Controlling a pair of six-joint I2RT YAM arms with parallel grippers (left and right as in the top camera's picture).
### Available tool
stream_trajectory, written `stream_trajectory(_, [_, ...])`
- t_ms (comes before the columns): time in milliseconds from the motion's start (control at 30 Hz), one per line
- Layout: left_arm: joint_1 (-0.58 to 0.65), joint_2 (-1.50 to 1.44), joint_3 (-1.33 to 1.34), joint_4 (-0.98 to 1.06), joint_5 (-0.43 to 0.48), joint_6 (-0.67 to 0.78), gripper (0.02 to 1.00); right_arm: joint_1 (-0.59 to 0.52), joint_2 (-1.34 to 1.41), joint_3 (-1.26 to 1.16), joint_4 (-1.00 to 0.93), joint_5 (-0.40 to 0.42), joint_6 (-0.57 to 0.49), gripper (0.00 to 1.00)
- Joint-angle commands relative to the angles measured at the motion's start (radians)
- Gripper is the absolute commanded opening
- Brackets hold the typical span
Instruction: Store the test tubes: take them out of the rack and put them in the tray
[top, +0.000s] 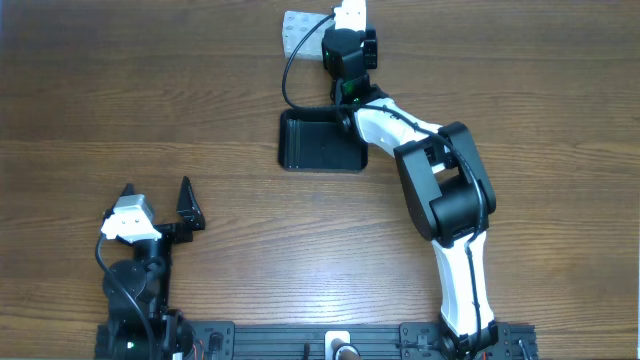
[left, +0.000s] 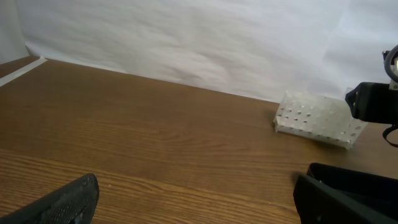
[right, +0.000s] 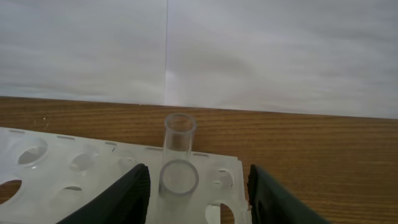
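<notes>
A white perforated rack (top: 298, 30) lies at the table's far edge, seen too in the left wrist view as the rack (left: 317, 117). A clear test tube (right: 179, 140) stands upright in the rack (right: 74, 171), near its corner, and a second round rim shows just in front of the tube. My right gripper (right: 199, 193) is open, one finger on each side of that tube with a gap to it. From above, the right gripper (top: 347, 18) hangs over the rack's right end. The black tray (top: 322, 142) sits just in front of the rack. My left gripper (top: 158, 198) is open at the near left, holding nothing.
The right arm (top: 440, 180) stretches from the bottom right across the tray's right side. A pale wall (right: 199, 50) rises right behind the rack. In the left wrist view the tray (left: 364, 174) lies ahead to the right, with bare wooden table (top: 120, 90) on the left.
</notes>
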Motion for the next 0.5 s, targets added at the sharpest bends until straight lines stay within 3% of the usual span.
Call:
stream_trajectory(33, [0.003, -0.008, -0.004, 0.000, -0.011, -0.010, 0.998, 0.008, 0.024, 0.020, -0.001, -0.018, 0.015, 0.465])
stream_trajectory(167, [0.003, -0.008, -0.004, 0.000, -0.011, -0.010, 0.996, 0.006, 0.027, 0.021, 0.000, -0.043, 0.016, 0.386])
stream_trajectory(500, [0.003, -0.008, -0.004, 0.000, -0.011, -0.010, 0.998, -0.002, 0.040, 0.032, 0.002, -0.047, 0.018, 0.294])
